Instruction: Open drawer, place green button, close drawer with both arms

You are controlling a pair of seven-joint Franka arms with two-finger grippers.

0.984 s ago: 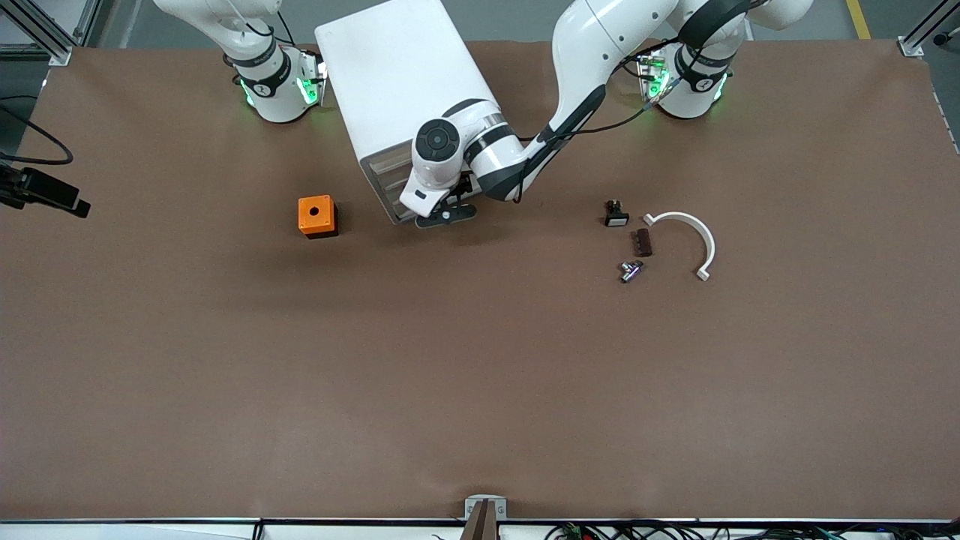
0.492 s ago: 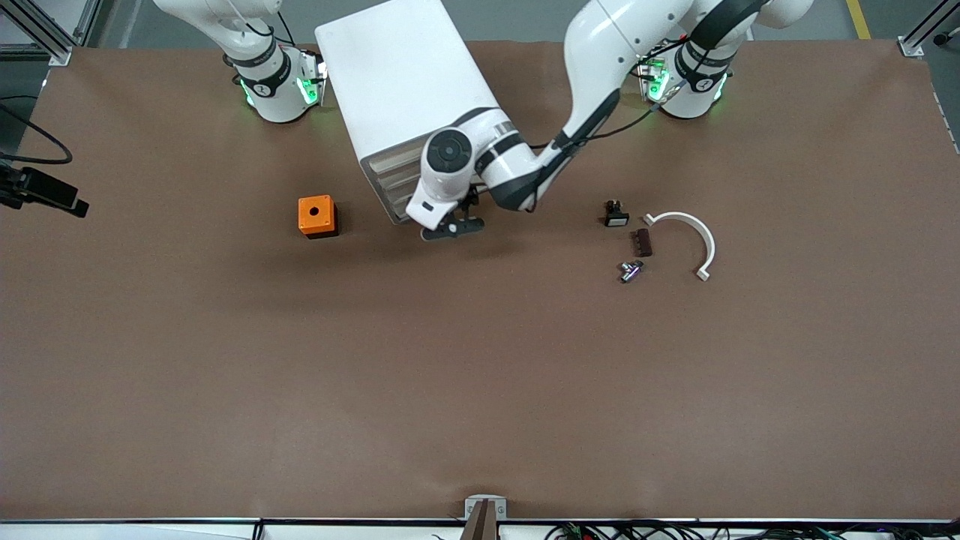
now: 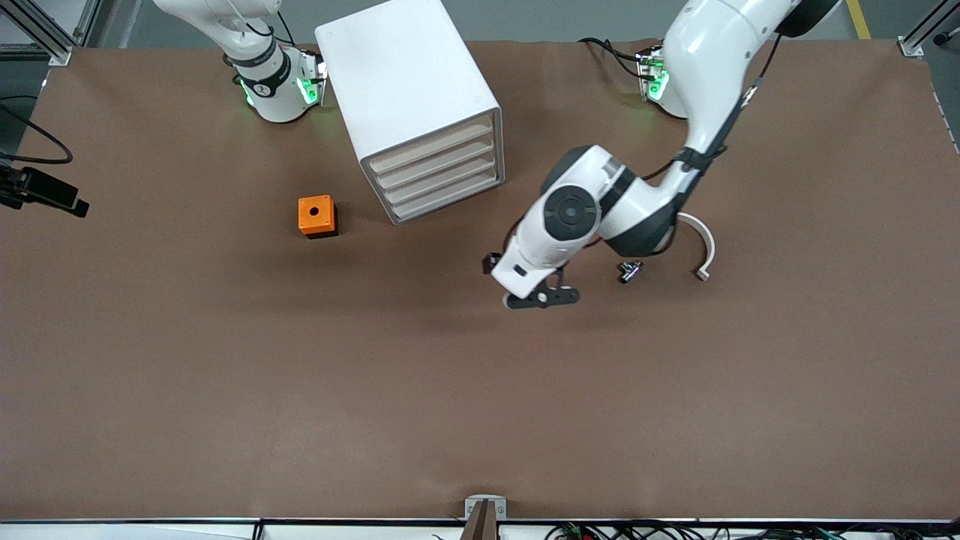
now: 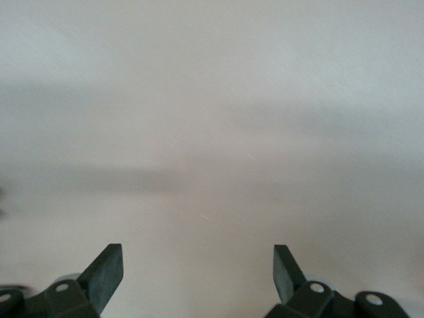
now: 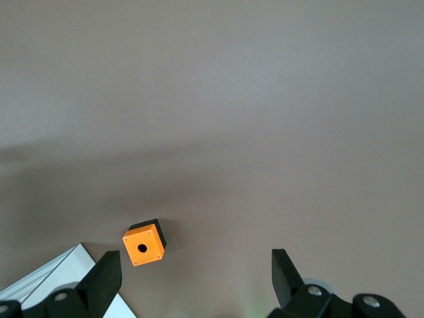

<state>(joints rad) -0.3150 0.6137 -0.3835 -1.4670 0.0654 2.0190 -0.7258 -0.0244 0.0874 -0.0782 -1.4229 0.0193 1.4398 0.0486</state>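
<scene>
You see the left gripper [image 3: 541, 297] at frame centre, over bare table [image 3: 450, 390], fingers [image 4: 106, 271] spread, holding nothing. The drawer [image 3: 444, 182], third down in the cabinet [image 3: 397, 82] at upper centre, sits shut. The button [image 3: 631, 270] lies at centre-right, beside the white arc [image 3: 703, 240]. The right gripper [image 5: 195, 281] waits, fingers apart, at the table's left edge.

The tabletop [image 3: 225, 375] is plain brown, the cabinet [image 3: 397, 82] is white with beige drawer fronts, the cube [image 3: 316, 215] is orange with a black hole, and the white arms carry black end effectors, left [image 3: 541, 298] and right [image 5: 192, 281].
</scene>
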